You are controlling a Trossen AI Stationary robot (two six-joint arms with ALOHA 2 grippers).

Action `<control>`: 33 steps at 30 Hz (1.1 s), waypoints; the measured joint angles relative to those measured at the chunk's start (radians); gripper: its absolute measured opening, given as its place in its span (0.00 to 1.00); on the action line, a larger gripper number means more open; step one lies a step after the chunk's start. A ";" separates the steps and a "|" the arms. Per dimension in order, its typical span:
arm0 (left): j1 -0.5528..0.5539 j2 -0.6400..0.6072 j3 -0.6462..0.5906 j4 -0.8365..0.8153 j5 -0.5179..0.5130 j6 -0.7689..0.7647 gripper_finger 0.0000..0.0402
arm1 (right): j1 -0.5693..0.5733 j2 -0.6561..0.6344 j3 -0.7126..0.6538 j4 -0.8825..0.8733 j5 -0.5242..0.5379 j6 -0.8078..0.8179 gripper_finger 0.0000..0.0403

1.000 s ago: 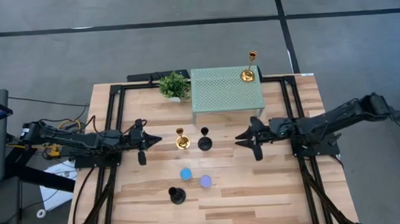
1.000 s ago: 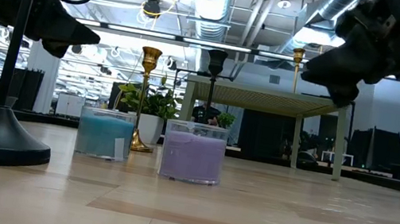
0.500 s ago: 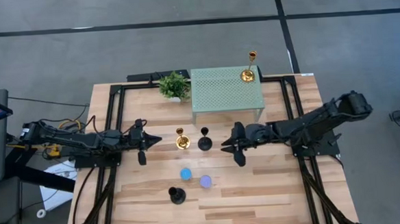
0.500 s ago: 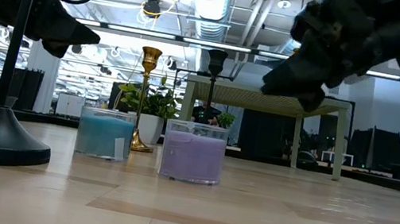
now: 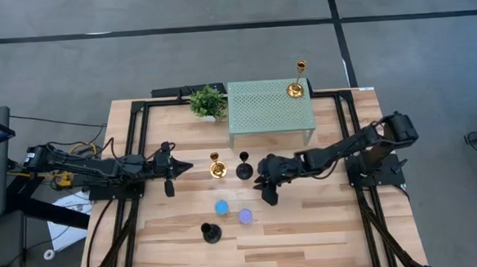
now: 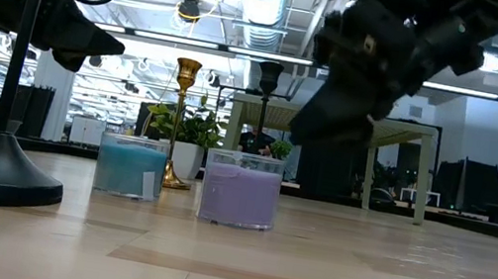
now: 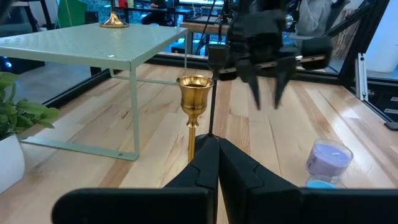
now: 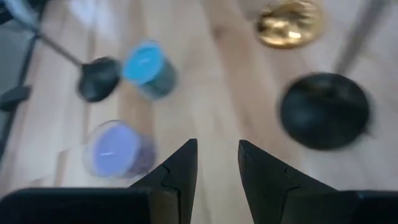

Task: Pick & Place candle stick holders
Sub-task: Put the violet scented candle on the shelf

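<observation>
A gold stemmed holder (image 5: 216, 167) and a black stemmed holder (image 5: 243, 167) stand side by side on their round bases at mid table. A low blue one (image 5: 221, 207) and a purple one (image 5: 245, 216) stand nearer the front, with a second black stemmed holder (image 5: 210, 231) by them. Another gold holder (image 5: 296, 85) stands on the green shelf (image 5: 270, 107). My right gripper (image 5: 263, 180) is open and empty, hovering just right of the mid-table black holder (image 8: 323, 111) and above the purple one (image 8: 118, 152). My left gripper (image 5: 179, 166) is shut and empty, left of the gold holder (image 7: 194, 106).
A small green plant (image 5: 208, 102) stands left of the perforated green shelf at the back. Black frame rails (image 5: 133, 155) run along both table sides. Bare wood (image 5: 325, 219) lies at the front right.
My right gripper has swept toward the table's left edge, from the right side to just beside the mid-table black holder, and has come lower, staying open. My left gripper and the holders have kept still.
</observation>
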 joint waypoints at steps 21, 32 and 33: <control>0.000 0.000 0.000 0.001 0.000 -0.003 0.02 | 0.112 -0.003 0.043 0.030 -0.172 -0.085 0.27; 0.000 0.000 0.000 0.003 0.000 -0.030 0.02 | 0.127 -0.003 0.043 0.059 -0.105 0.110 0.27; 0.000 0.000 0.000 0.003 0.000 -0.030 0.02 | 0.127 0.005 0.043 0.064 -0.104 0.120 0.27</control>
